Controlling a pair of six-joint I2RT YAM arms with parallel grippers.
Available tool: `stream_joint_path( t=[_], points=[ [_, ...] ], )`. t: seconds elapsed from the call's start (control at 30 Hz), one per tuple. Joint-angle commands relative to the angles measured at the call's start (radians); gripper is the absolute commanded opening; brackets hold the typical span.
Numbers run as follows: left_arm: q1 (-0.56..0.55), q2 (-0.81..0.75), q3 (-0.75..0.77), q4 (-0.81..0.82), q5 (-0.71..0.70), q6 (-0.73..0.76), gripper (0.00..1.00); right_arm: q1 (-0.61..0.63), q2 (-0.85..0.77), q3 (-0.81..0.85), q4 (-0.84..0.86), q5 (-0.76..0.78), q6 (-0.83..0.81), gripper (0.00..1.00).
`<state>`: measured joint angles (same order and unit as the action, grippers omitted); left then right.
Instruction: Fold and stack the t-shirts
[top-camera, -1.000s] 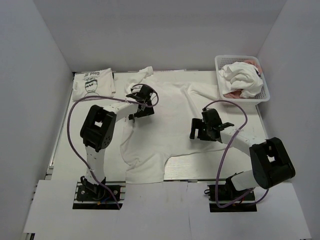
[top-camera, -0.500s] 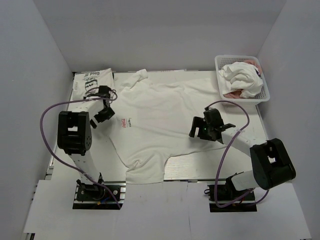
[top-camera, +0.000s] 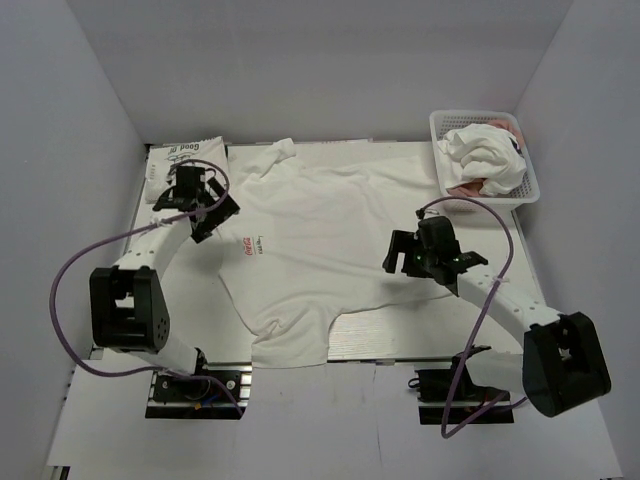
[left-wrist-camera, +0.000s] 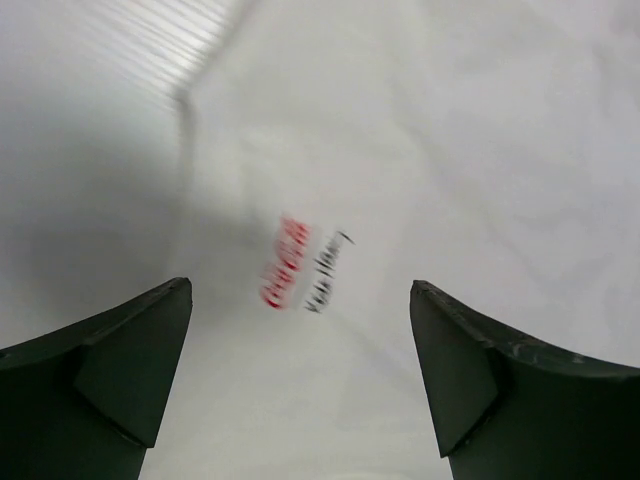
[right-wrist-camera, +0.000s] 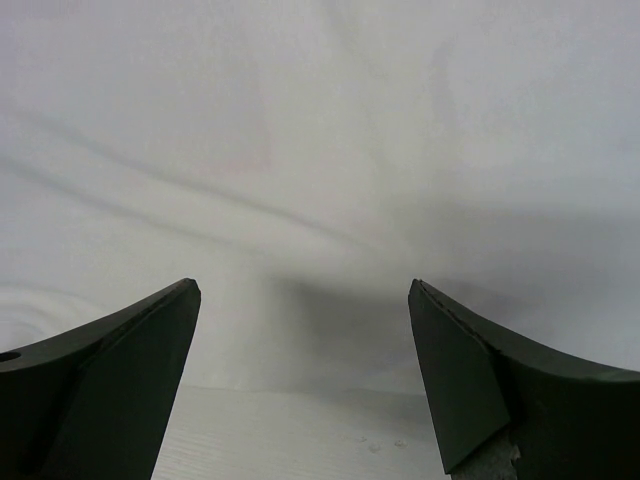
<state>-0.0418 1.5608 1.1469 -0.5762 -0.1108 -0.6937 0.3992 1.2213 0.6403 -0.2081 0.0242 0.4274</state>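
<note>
- Spread t-shirt (top-camera: 330, 230): lies flat mid-table (top-camera: 130, 290), under both claws. Long axis runs near left to far right; collar end cannot be told.
- Basket (top-camera: 478, 114): far right corner, holding crumpled shirts (top-camera: 485, 155), white over pink.
- Folded t-shirt (top-camera: 190, 158): far left corner, black print up.
- Left gripper (left-wrist-camera: 300, 290): spread wide, empty, above the red print (left-wrist-camera: 285, 262).
- Right gripper (right-wrist-camera: 300, 285): spread wide, empty, above the near right edge.

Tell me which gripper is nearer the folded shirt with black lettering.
Left. The left gripper hovers just beside the folded shirt; the right gripper is across the spread shirt.
</note>
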Motion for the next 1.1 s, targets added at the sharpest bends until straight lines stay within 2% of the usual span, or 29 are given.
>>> stream_joint_path(
  t=[0.0, 0.03, 0.2, 0.27, 0.4, 0.57, 0.6, 0.67, 0.7, 0.77, 0.8, 0.83, 0.93, 1.0, 1.07],
  points=[
    [-0.079, -0.041, -0.107, 0.268, 0.341, 0.007, 1.00, -0.006, -0.011, 0.042, 0.018, 0.054, -0.036, 0.91],
    [-0.125, -0.013, -0.096, 0.253, 0.309, 0.006, 1.00, -0.005, 0.022, 0.067, 0.018, 0.071, -0.035, 0.91],
    [-0.213, 0.160, -0.035, 0.176, 0.283, 0.006, 1.00, -0.008, 0.217, 0.160, 0.001, 0.163, -0.010, 0.91],
    [-0.231, 0.170, -0.035, 0.141, 0.238, 0.006, 1.00, -0.011, 0.286, 0.174, -0.014, 0.164, 0.005, 0.91],
    [-0.253, 0.142, -0.085, 0.095, 0.151, 0.016, 1.00, -0.003, 0.282, 0.101, -0.025, 0.129, 0.069, 0.91],
    [-0.253, 0.113, -0.200, 0.085, 0.086, 0.016, 1.00, 0.009, 0.144, -0.112, -0.057, 0.007, 0.172, 0.91],
    [-0.253, 0.113, -0.229, 0.050, 0.086, 0.016, 1.00, 0.010, 0.056, -0.134, -0.068, -0.004, 0.183, 0.91],
    [-0.253, 0.104, -0.283, 0.015, 0.073, -0.007, 1.00, 0.023, -0.006, -0.233, -0.079, -0.079, 0.228, 0.91],
    [-0.253, 0.082, -0.308, 0.006, 0.083, -0.016, 1.00, 0.029, -0.104, -0.251, -0.079, -0.102, 0.237, 0.91],
    [-0.263, 0.003, -0.382, 0.006, 0.097, -0.029, 1.00, 0.053, -0.164, -0.290, -0.109, -0.147, 0.255, 0.91],
    [-0.263, -0.031, -0.401, -0.011, 0.097, -0.047, 1.00, 0.062, -0.246, -0.281, -0.131, -0.141, 0.255, 0.91],
    [-0.263, -0.066, -0.414, -0.045, 0.088, -0.047, 1.00, 0.076, -0.268, -0.254, -0.217, -0.109, 0.255, 0.91],
    [-0.263, -0.180, -0.389, -0.082, 0.037, -0.059, 1.00, 0.087, -0.312, -0.116, -0.300, 0.032, 0.220, 0.91],
    [-0.263, -0.191, -0.305, -0.082, 0.028, -0.037, 1.00, 0.082, -0.309, -0.071, -0.272, 0.130, 0.200, 0.91],
    [-0.263, -0.153, -0.203, -0.060, 0.042, -0.007, 1.00, 0.082, -0.264, 0.014, -0.149, 0.172, 0.191, 0.91]
  ],
)
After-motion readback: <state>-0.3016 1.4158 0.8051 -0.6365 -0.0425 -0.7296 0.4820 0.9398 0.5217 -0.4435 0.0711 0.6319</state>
